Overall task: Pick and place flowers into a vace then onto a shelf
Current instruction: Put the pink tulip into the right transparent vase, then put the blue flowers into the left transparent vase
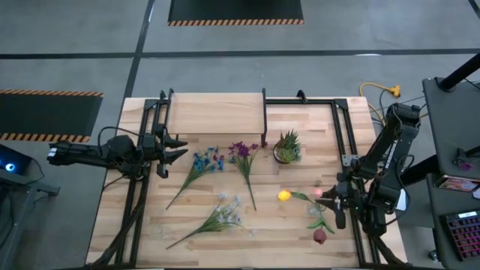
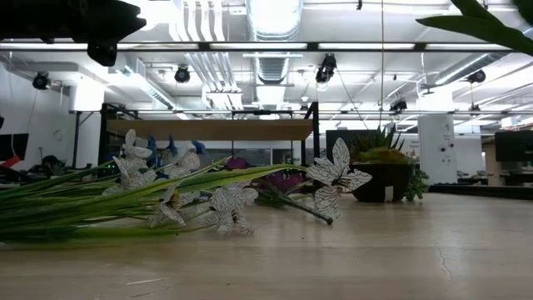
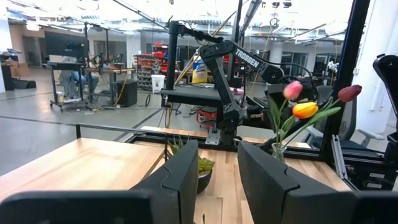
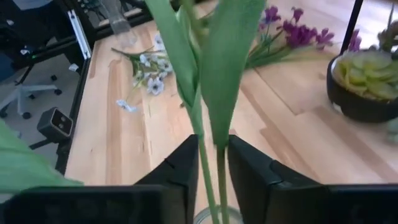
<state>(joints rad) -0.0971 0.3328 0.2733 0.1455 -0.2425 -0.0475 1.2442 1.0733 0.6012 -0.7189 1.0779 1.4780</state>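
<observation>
Loose flowers across wooden table

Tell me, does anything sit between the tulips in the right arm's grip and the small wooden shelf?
Yes: the potted plant stands close to the straight path from the tulips in the right gripper to the shelf.

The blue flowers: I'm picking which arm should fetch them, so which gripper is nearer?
Left. The left gripper hovers open just beside the blue flowers near the shelf; the right gripper is across the table, holding tulip stems.
</observation>
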